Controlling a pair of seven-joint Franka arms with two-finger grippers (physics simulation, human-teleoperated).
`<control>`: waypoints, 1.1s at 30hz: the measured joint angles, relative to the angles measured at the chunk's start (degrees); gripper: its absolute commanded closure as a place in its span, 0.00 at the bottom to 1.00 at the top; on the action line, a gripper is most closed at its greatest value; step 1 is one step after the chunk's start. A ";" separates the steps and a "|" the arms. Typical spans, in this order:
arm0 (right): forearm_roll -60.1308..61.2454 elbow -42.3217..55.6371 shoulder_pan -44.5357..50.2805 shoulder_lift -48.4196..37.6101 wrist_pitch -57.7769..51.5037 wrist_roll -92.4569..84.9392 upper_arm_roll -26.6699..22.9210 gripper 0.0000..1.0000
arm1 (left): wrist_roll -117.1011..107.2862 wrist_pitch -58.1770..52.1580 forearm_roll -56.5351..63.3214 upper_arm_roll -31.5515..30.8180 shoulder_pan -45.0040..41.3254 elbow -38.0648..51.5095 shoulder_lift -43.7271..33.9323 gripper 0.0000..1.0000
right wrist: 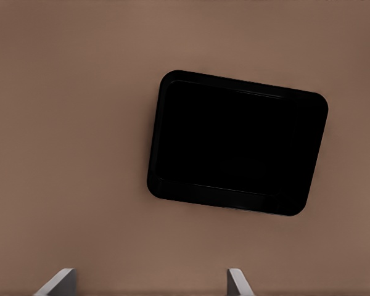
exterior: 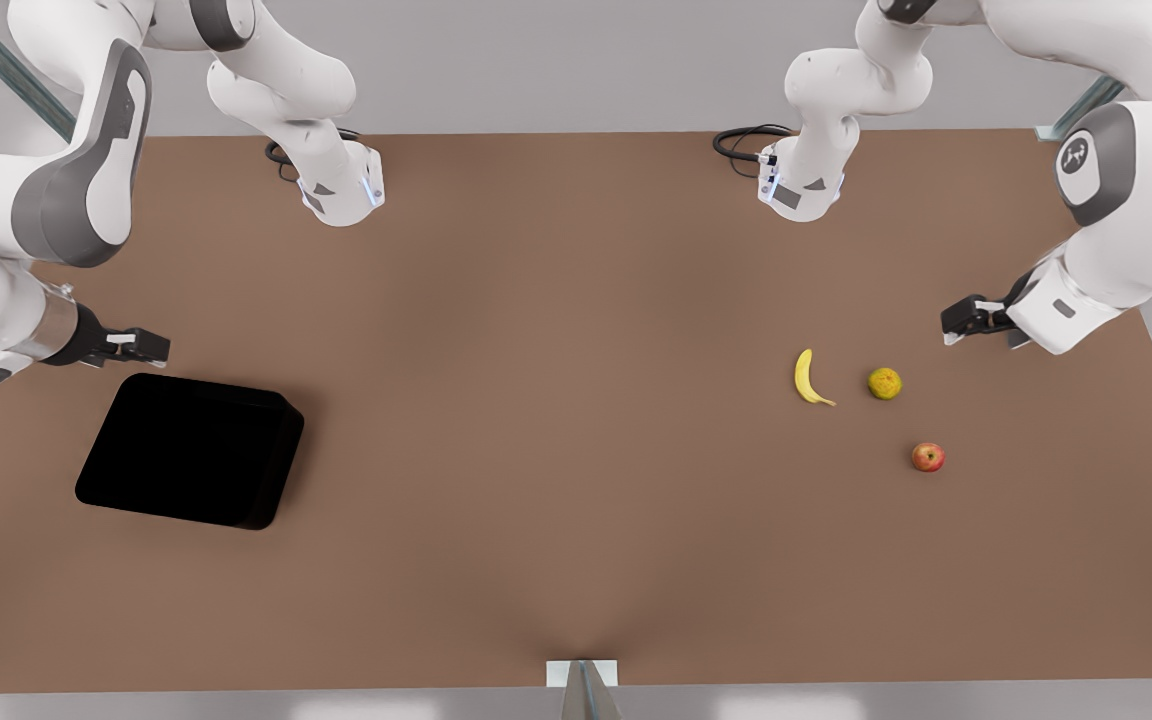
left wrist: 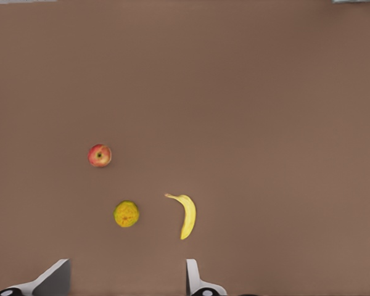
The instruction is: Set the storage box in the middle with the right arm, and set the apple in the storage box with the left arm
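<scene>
The black storage box [exterior: 191,450] [right wrist: 237,142] lies empty on the brown table at the front view's left. Just behind its back corner my right gripper [exterior: 141,345] [right wrist: 148,287] hovers open, above the table and apart from the box. A small red apple [exterior: 927,457] [left wrist: 100,155] rests on the table at the front view's right. My left gripper [exterior: 961,320] [left wrist: 126,287] hangs open behind the fruits, holding nothing.
A yellow banana [exterior: 808,378] [left wrist: 187,216] and a dull yellow-green round fruit [exterior: 884,383] [left wrist: 126,214] lie between the apple and my left gripper. Two arm bases with black cables stand at the table's back edge. A grey mount [exterior: 583,685] sits at the front edge.
</scene>
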 measured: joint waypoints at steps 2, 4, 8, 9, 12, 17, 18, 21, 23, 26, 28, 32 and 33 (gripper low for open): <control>0.00 -0.08 -0.18 0.25 0.25 -0.09 -0.17 0.00 | -0.23 -0.05 -0.05 -0.11 0.31 0.00 0.00 0.00; 0.00 -0.01 -3.33 3.51 0.60 -0.02 -0.20 0.00 | -0.21 -0.63 -0.27 0.00 0.17 0.32 0.08 0.00; -2.03 -6.52 -9.02 8.94 11.94 0.70 -0.47 0.00 | -23.58 -1.63 -6.27 8.34 0.32 0.52 9.03 0.00; -1.96 -12.84 -10.37 7.70 17.98 0.70 -0.45 0.00 | -33.80 -1.38 -9.58 9.75 0.59 0.33 11.58 0.00; -1.71 -24.77 -11.00 6.93 34.54 0.10 -0.43 0.00 | -42.75 0.68 -22.20 16.50 0.42 -6.27 16.10 0.00; -1.32 -31.48 -18.69 8.66 46.27 -7.83 -1.09 0.00 | -43.48 9.44 -49.71 20.18 2.69 -18.08 23.95 0.00; -1.32 -31.47 -18.84 9.28 47.03 -7.83 -2.05 0.00 | -43.41 10.53 -53.95 20.18 4.14 -18.10 25.57 0.00; -1.24 -31.30 -18.70 12.05 49.37 -7.83 -4.12 0.00 | -42.68 10.55 -62.62 21.75 6.97 -17.49 28.53 0.00; 0.88 -30.98 -18.74 13.97 49.57 -7.83 -5.25 0.00 | -42.17 10.58 -66.05 21.94 7.89 -17.67 29.69 0.00; 1.05 -30.02 -18.53 15.42 49.66 -7.78 -5.45 0.00 | -42.06 10.67 -69.74 21.94 8.20 -18.02 31.82 0.00; 1.05 -29.19 -18.48 17.04 50.26 -7.79 -5.45 0.00 | -41.97 10.81 -71.70 21.94 8.20 -18.02 32.90 0.00; 1.23 -28.63 -18.62 19.59 50.44 -7.57 -5.63 0.00 | -41.97 12.96 -73.79 21.94 8.91 -18.02 34.87 0.00; 1.23 -28.33 -18.62 19.93 50.44 -7.57 -5.63 0.00 | -41.97 12.96 -74.06 21.94 9.08 -18.01 35.31 0.00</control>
